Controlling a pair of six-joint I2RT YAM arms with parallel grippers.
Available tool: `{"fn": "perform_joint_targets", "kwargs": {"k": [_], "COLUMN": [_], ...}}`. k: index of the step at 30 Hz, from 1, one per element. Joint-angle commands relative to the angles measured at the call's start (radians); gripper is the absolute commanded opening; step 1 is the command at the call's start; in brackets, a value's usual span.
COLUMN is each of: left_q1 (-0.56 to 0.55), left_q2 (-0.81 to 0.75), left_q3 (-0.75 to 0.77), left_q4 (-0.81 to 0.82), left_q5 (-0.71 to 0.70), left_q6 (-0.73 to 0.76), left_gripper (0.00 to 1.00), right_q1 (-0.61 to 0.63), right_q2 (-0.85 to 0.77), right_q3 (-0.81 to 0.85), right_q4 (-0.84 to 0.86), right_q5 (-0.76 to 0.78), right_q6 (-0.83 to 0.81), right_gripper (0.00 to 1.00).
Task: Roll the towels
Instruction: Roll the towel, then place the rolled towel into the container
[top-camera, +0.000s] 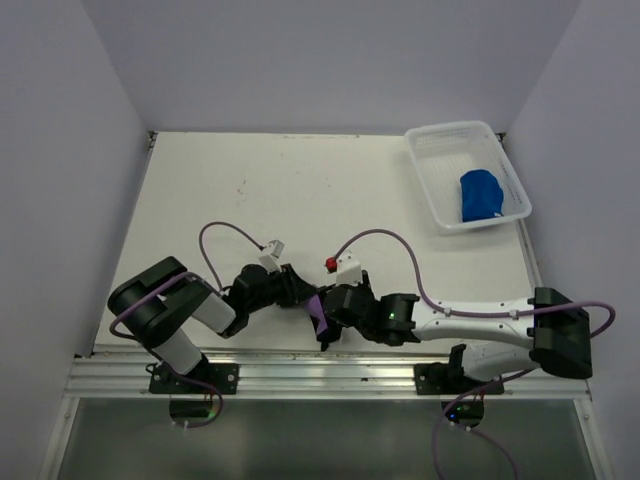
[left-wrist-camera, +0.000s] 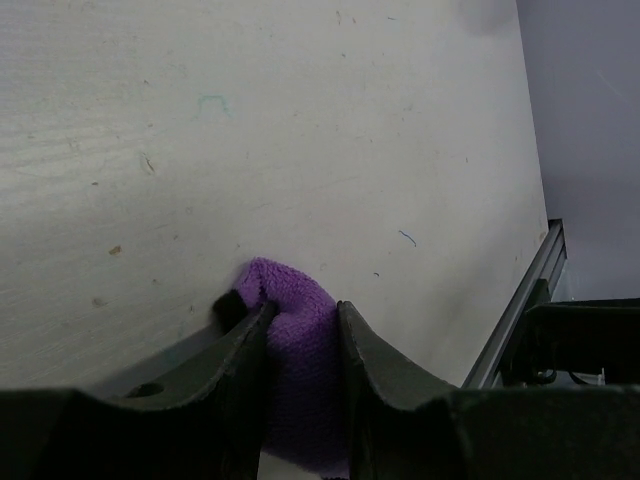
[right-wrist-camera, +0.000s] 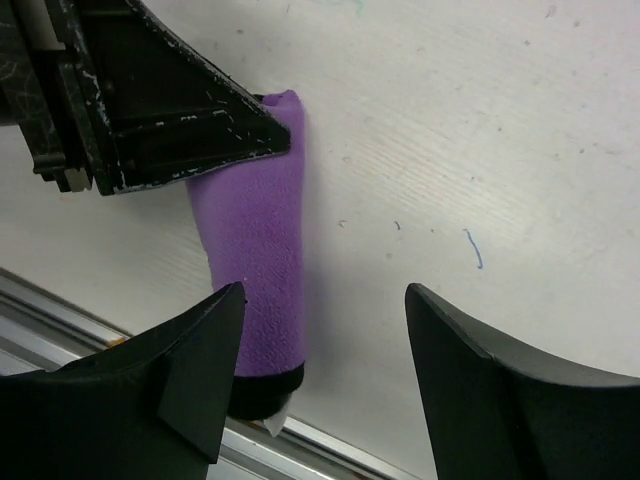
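Observation:
The purple towel (top-camera: 317, 317) lies rolled into a tube near the table's front edge, between the two grippers. My left gripper (top-camera: 296, 292) is shut on its far end; the purple roll (left-wrist-camera: 300, 340) sits squeezed between the fingers. In the right wrist view the roll (right-wrist-camera: 255, 260) shows a black end and a small white tag by the rail. My right gripper (right-wrist-camera: 325, 330) is open, its left finger beside the roll's near end. The blue towel (top-camera: 480, 194) lies bundled in the white basket (top-camera: 432, 165).
The metal rail (top-camera: 320, 372) runs along the table's front edge just below the roll. The basket stands at the back right corner. Grey walls close in the table at left, back and right.

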Motion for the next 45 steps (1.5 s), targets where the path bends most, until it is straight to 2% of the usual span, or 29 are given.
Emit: {"fn": "perform_joint_targets", "kwargs": {"k": [1,3,6,12,16,24,25,28,30,31,35,36,39,45], "left_q1": [-0.002,0.000,0.000,0.000,0.000,-0.002,0.000,0.000,0.000,0.001,0.026,0.048,0.108,0.219], "left_q2": [0.033,0.025,0.013,-0.031,-0.050,-0.083,-0.090,-0.131,-0.178,-0.197,-0.330,-0.393,-0.493,-0.585], "left_q3": [-0.056,-0.057,-0.065,-0.088,-0.088,-0.085,-0.083,-0.068,-0.035,-0.019,0.067,0.082,0.154,0.297], "left_q4": [-0.202,-0.208,-0.208,-0.188,-0.197,-0.210,-0.214,-0.254,-0.339,-0.375,-0.538,-0.600,-0.721,-0.900], "left_q5": [-0.086,-0.094,-0.098,-0.111,-0.115,-0.118,-0.117,-0.131,-0.152,-0.160,-0.201,-0.227,-0.243,-0.272], "left_q6": [0.058,0.060,0.058,0.060,0.063,0.057,0.057,0.061,0.077,0.086,0.129,0.139,0.188,0.299], "left_gripper": [0.36,0.36,0.36,0.36,0.36,0.37,0.39,0.47,0.52,0.55,0.66,0.71,0.77,0.80], "right_q1": [-0.067,-0.110,-0.147,-0.213,-0.213,-0.190,-0.188,-0.188,-0.188,-0.188,-0.190,-0.190,-0.205,-0.329], "right_q2": [-0.028,-0.032,0.003,0.104,0.175,0.271,0.279,0.279,0.250,0.238,0.184,0.163,0.129,0.018], "right_q3": [-0.065,-0.122,-0.154,-0.197,-0.162,-0.145,-0.145,-0.138,-0.128,-0.121,-0.105,-0.102,-0.093,-0.052], "right_q4": [0.224,0.330,0.386,0.505,0.502,0.522,0.525,0.521,0.481,0.466,0.394,0.368,0.323,0.225], "right_q5": [-0.242,-0.357,-0.443,-0.527,-0.538,-0.520,-0.517,-0.511,-0.491,-0.480,-0.462,-0.456,-0.454,-0.506], "right_q6": [0.041,0.055,0.089,0.144,0.123,0.118,0.126,0.132,0.121,0.118,0.094,0.086,0.063,-0.043], "right_gripper": [0.69,0.70,0.70,0.70,0.69,0.47,0.42,0.16,0.08,0.00,0.00,0.00,0.00,0.00]}}
